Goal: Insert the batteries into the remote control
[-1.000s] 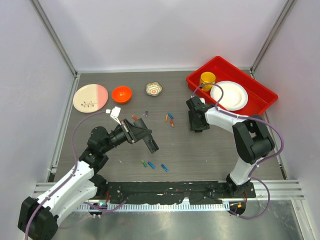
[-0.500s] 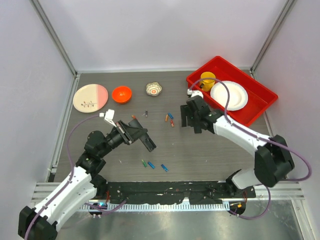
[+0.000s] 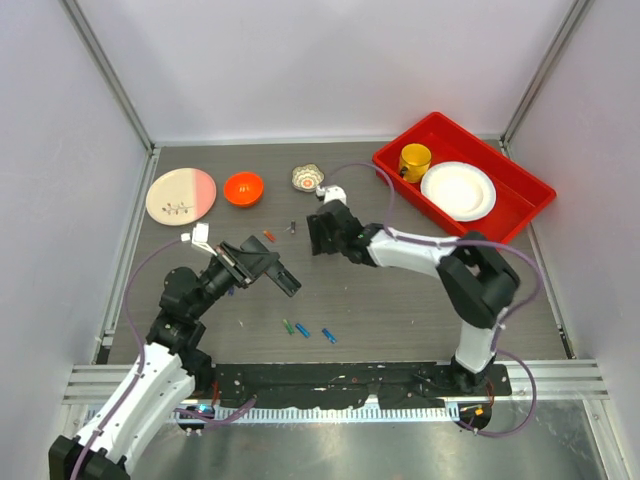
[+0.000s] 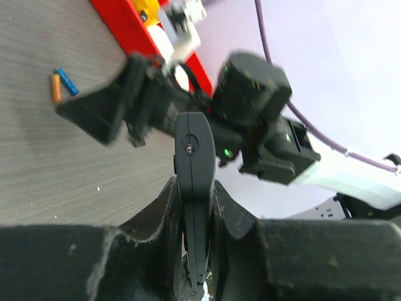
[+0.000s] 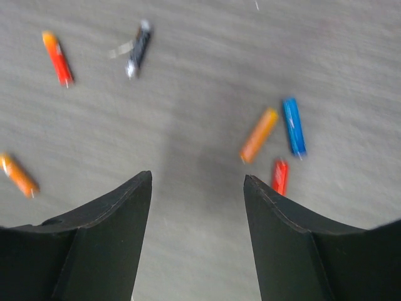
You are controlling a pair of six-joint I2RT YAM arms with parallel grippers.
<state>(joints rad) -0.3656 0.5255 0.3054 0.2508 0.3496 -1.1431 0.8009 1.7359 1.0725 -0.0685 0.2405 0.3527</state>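
Holding the slim black plastic remote control [image 3: 280,280] clear of the grey tabletop [image 3: 400,310], the left claw [image 4: 194,188] is clamped tight on its broad faces. The bar sits left of centre.

The right claw [image 5: 197,182] stands wide and empty over loose small cylinder batteries [image 5: 258,143] in orange, blue and red. A green battery [image 3: 288,326] and two blue ones lie nearer, apart from both claws.

Judgement: loading not begun. No cell is gripped, and the recess is visible. Every pick and insertion remains.

Versus one second ago, the right arm has swung from beside the red plastic tray [image 3: 520,185] leftward to mid-tabletop. The remote control has drawn slightly left.
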